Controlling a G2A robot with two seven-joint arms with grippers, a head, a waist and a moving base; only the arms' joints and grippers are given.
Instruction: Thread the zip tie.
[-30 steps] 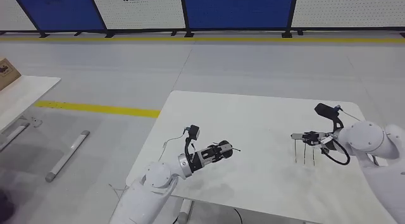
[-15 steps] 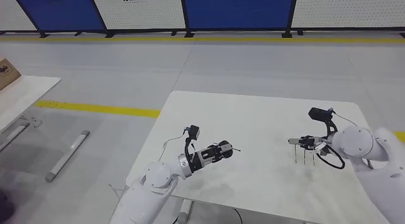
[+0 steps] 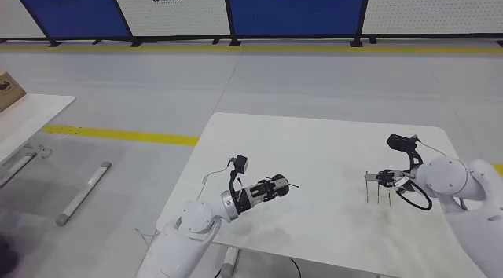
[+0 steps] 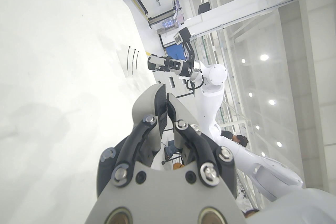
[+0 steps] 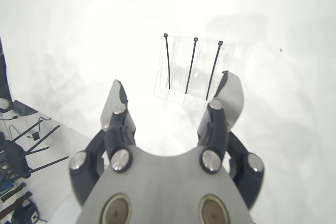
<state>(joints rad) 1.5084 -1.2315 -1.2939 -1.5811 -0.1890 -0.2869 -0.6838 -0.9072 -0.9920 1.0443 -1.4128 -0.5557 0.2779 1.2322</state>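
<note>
Three black zip ties (image 5: 191, 64) lie side by side on a clear plate (image 5: 228, 51) on the white table (image 3: 314, 152), right of centre in the top view (image 3: 380, 192). My right gripper (image 5: 173, 82) is open just above the ties' tail ends, one fingertip (image 5: 228, 78) beside the outermost tie. From above it sits at the ties' far end (image 3: 374, 176). My left gripper (image 4: 164, 101) is shut near the table's front left (image 3: 277, 185). A thin dark sliver pokes from its tip in the top view; I cannot tell what it is.
The table's front edge (image 3: 259, 246) runs close under the left arm. Stands and cables sit on the floor past the table edge (image 5: 26, 146). Bare tabletop lies between the two grippers.
My right gripper dropped slightly toward the ties, drifting left and then a little back right. The left arm has not moved.
</note>
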